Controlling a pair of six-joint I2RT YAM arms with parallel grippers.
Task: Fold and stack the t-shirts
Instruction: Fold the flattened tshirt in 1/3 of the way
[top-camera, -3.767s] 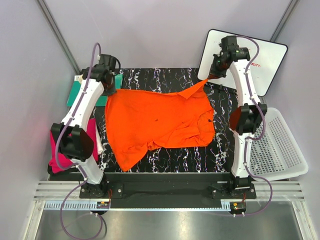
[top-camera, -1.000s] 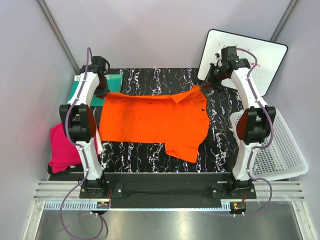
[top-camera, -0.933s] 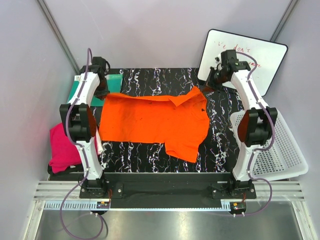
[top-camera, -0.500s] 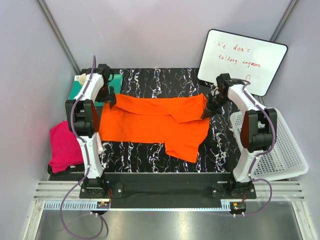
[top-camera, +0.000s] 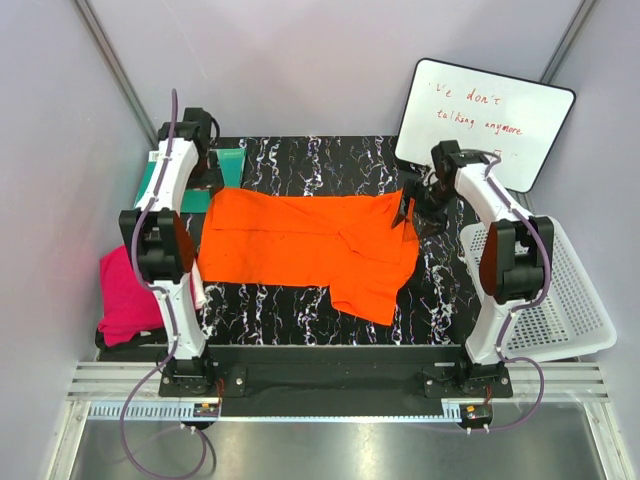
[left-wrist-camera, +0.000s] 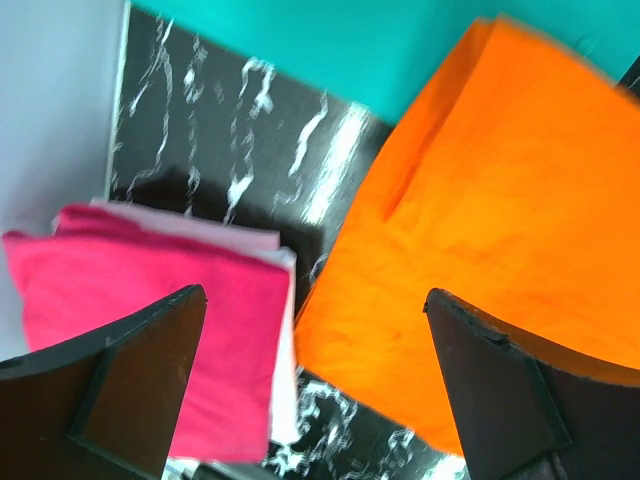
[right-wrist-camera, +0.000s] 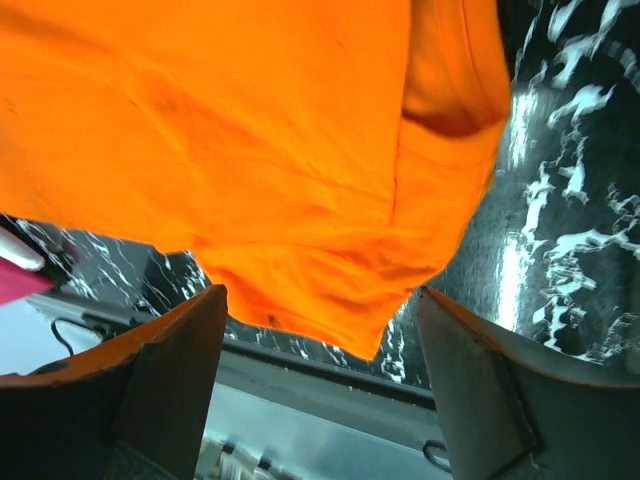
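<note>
The orange t-shirt (top-camera: 310, 245) lies flat across the black marbled table (top-camera: 330, 155), its far edge folded over toward the front. It fills the right wrist view (right-wrist-camera: 250, 130) and the right of the left wrist view (left-wrist-camera: 500, 220). The magenta t-shirt (top-camera: 120, 300) lies folded at the table's left edge and shows in the left wrist view (left-wrist-camera: 150, 320). My left gripper (top-camera: 205, 178) (left-wrist-camera: 312, 295) hangs open above the orange shirt's left edge, holding nothing. My right gripper (top-camera: 410, 210) (right-wrist-camera: 320, 292) is open above the shirt's right side, also empty.
A teal mat (top-camera: 228, 165) (left-wrist-camera: 330, 40) lies at the far left corner, partly under the orange shirt. A whiteboard (top-camera: 487, 115) leans at the far right. A white perforated basket (top-camera: 555, 290) sits off the table's right edge.
Both grippers carried the orange shirt's far edge forward, laid it down as a fold and opened. The left gripper has since drawn back toward the far left corner.
</note>
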